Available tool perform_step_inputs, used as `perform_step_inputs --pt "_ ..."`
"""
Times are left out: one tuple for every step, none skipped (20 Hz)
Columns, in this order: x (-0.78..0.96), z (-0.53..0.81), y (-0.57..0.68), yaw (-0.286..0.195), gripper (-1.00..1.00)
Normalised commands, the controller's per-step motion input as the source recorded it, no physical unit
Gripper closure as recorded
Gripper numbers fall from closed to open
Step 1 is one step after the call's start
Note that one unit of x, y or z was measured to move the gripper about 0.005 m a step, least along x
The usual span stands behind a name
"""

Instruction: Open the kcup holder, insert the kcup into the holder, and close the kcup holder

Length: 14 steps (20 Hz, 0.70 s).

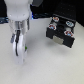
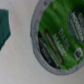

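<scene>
The kcup [image 2: 59, 35] fills the wrist view from very close: a round bright green top with a white rim. In the exterior view only a small green speck [image 1: 25, 47] shows beside my white gripper [image 1: 19, 54]. The gripper points straight down over the white table [image 1: 45, 67], towards the exterior view's left. Its fingers look like one pale shape, so the gap between them is unreadable. The kcup holder [image 1: 60, 31] is a black box at the exterior view's right, well apart from the gripper, with a pale handle [image 1: 59, 40] on its front. Its drawer is out.
Round pods [image 1: 61, 24] with pale or reddish lids sit in the holder's pulled-out drawer. A dark green shape [image 2: 5, 27] shows at the edge of the wrist view beside the kcup. A dark area [image 1: 55, 6] lies behind the table.
</scene>
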Motion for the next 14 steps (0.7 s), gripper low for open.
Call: perform_step_inputs --pt "-0.12 -0.01 0.0 -0.125 1.0" --pt "-0.1 0.0 0.0 -0.132 -1.0" --pt "-0.18 0.02 0.01 -0.136 -1.0" --pt "-0.12 0.0 -0.01 -0.106 1.0" --pt "-0.17 0.03 0.01 -0.138 -1.0" --pt "-0.12 0.02 0.01 -0.095 1.0" --pt "-0.05 -0.01 0.0 -0.058 1.0" --pt "-0.04 0.0 -0.01 -0.104 -1.0" --pt "-0.07 -0.03 -0.04 -0.031 1.0" --pt "0.01 -0.01 0.0 -0.001 1.0" --pt "0.01 -0.02 0.0 -0.002 1.0" --pt "0.01 -0.01 0.0 -0.004 1.0" --pt "0.0 0.0 0.0 0.0 1.0" --pt "0.0 0.04 0.05 0.0 1.0"
